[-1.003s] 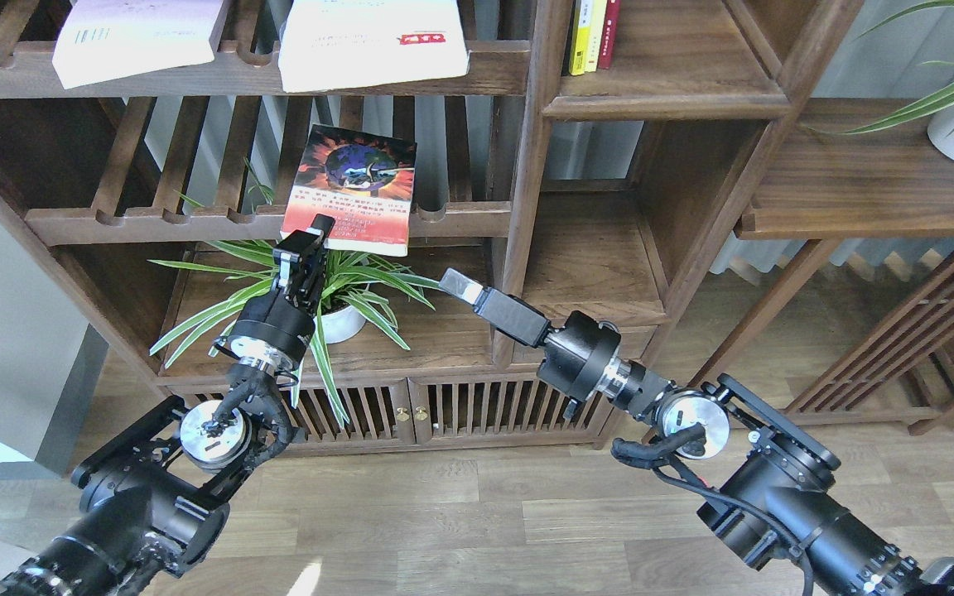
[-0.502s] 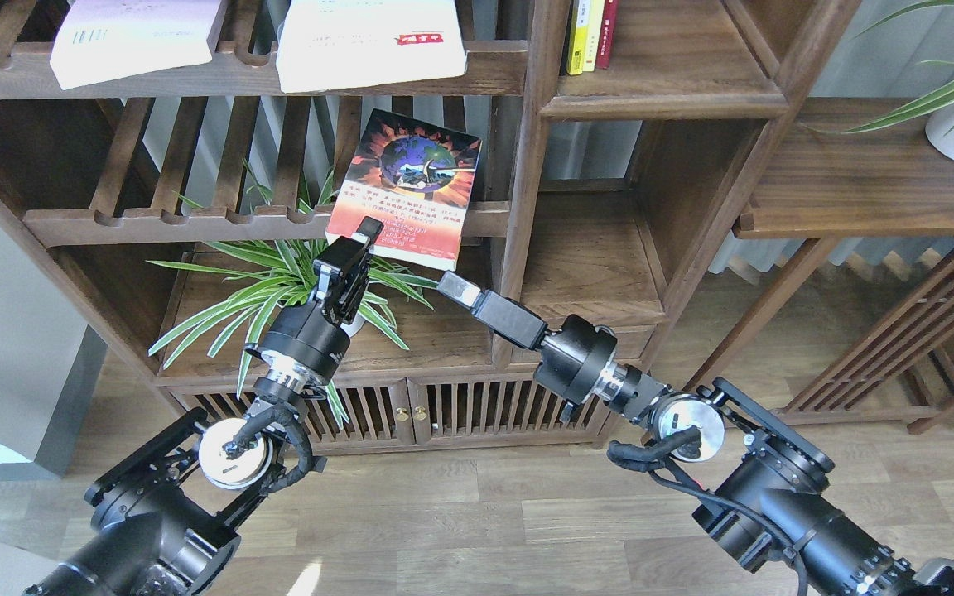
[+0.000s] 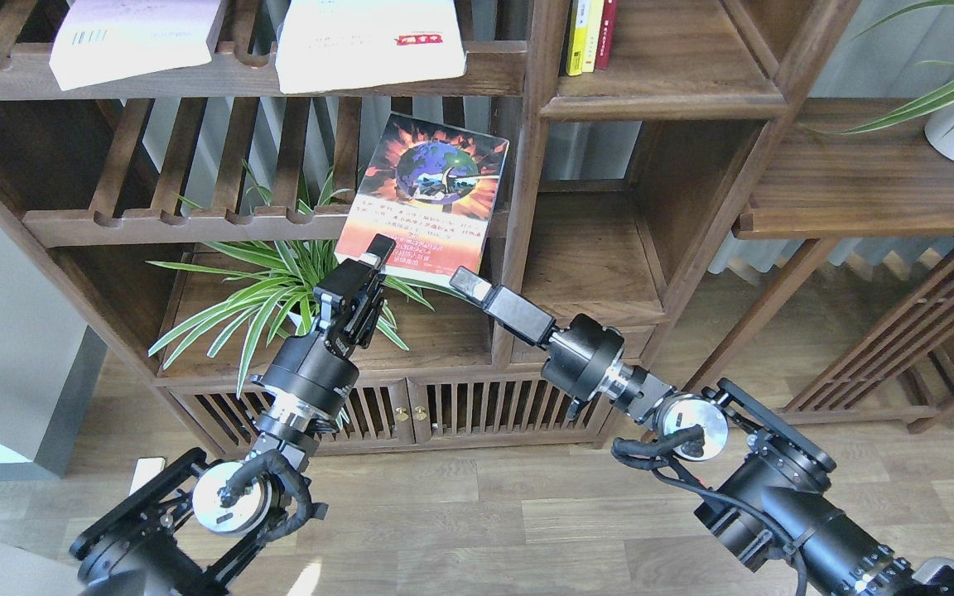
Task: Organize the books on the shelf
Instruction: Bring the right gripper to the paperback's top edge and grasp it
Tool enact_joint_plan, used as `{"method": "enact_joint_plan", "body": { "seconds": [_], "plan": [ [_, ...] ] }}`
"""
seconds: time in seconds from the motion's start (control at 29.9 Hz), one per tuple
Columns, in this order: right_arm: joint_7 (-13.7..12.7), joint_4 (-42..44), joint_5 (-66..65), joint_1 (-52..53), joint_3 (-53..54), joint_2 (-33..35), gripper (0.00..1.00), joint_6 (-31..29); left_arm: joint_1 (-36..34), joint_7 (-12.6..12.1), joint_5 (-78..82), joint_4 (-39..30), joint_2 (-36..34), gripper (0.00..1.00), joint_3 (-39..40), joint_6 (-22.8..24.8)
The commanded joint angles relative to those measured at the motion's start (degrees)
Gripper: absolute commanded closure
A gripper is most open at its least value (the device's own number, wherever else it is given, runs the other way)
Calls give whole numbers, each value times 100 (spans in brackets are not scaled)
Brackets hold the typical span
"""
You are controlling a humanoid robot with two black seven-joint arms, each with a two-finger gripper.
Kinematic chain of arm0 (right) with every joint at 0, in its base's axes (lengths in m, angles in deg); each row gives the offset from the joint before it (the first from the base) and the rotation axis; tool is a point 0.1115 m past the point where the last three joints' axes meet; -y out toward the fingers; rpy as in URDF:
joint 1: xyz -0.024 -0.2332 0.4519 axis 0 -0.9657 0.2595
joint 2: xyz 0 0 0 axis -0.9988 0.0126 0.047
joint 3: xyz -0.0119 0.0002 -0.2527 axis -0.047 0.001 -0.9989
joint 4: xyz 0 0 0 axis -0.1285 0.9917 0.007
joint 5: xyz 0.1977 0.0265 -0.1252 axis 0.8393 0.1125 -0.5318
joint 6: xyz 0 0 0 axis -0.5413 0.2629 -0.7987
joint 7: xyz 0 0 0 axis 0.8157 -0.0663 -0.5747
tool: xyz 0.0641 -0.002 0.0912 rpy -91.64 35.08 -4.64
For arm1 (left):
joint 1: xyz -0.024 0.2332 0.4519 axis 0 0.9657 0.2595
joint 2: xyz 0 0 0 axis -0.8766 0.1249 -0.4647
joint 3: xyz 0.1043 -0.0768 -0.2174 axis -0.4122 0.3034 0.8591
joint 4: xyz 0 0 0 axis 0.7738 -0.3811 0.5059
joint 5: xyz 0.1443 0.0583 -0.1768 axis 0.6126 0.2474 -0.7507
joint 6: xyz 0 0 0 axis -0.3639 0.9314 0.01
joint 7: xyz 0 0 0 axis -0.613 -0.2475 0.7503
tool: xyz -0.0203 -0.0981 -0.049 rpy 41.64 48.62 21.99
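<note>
Since a second ago our left gripper [image 3: 378, 245] has carried the dark paperback with the orange-red picture cover [image 3: 427, 194] rightward and a little up, so that it now tilts in front of the slatted rack's right end, close to the upright post [image 3: 527, 165]. Our left fingers are clamped on the book's lower edge, the cover facing us above them. Just right of that grip, our right gripper [image 3: 464, 282] has edged up to the book's lower right corner; its fingers are wide apart, but we cannot tell whether they touch the book. Below the left fingers spread the green leaves of a spider plant [image 3: 278, 285] on a lower board. Right of both grippers, past the post, lies the dark walnut flat-board shelf [image 3: 589, 265]. Well above the fingers, the large white paperback with a small red label [image 3: 369, 41] and the pale lilac-white paperback with a barcode [image 3: 133, 37] lie on the upper slatted rack [image 3: 237, 79].
</note>
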Motion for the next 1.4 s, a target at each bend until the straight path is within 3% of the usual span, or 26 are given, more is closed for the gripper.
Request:
{"method": "enact_joint_plan", "body": {
  "seconds": [0.0,0.33,1.37],
  "plan": [
    [9,16,25,10,29,-9,1,14,151,15,8,-188,-70,100,62,0],
    [9,68,139,80,100,-88,1,58,116,77,-1,-311,-131,100,63,0],
    [-8,455,614,924,82,-167,4,216,151,-55,25,-637,-290,100,-272,0]
  ]
}}
